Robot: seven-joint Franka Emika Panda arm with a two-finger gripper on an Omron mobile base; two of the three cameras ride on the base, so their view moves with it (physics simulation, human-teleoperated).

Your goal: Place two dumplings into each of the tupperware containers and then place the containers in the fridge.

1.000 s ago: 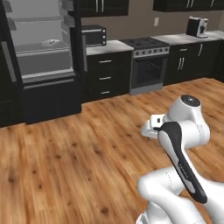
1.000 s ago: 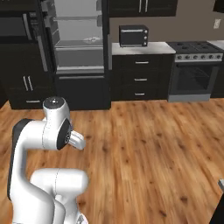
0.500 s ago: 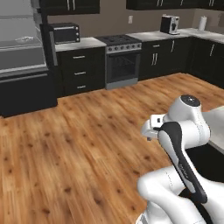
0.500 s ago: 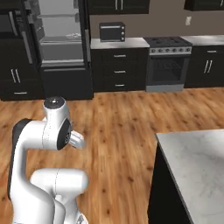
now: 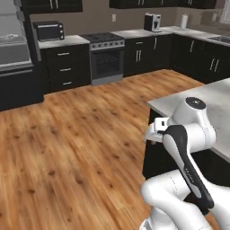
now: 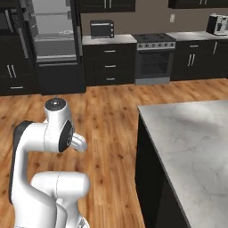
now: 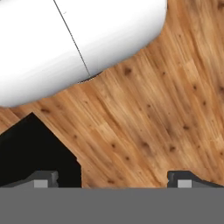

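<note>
We were out on the wood floor (image 6: 111,116) beside the marble-topped island (image 6: 196,147), with our arm folded close over the base. In the hand view the gripper (image 7: 113,179) pointed down at the planks, its two fingertips standing as wide apart as they go, with nothing between them — we held no dumpling and no container.

The fridge (image 6: 51,38) stood at the far wall to our left, its door open and its pale shelves showing; in the left base view just its edge (image 5: 13,40) came into the corner. A toaster oven (image 6: 102,28) sat on the counter beside it, then the stove (image 6: 153,60) further along, and a coffee machine (image 5: 152,21) on the counter past that.

As for the job, we judged it barely begun, or at any rate nothing of it could be confirmed. No dumplings and no tupperware containers were to be seen on the stretch of island top before us, and whether anything lay on the fridge shelves was too small to tell. With empty jaws and the fridge well apart from us, everything still seemed ahead — finding the tubs, filling each with two dumplings, then carrying them across.
</note>
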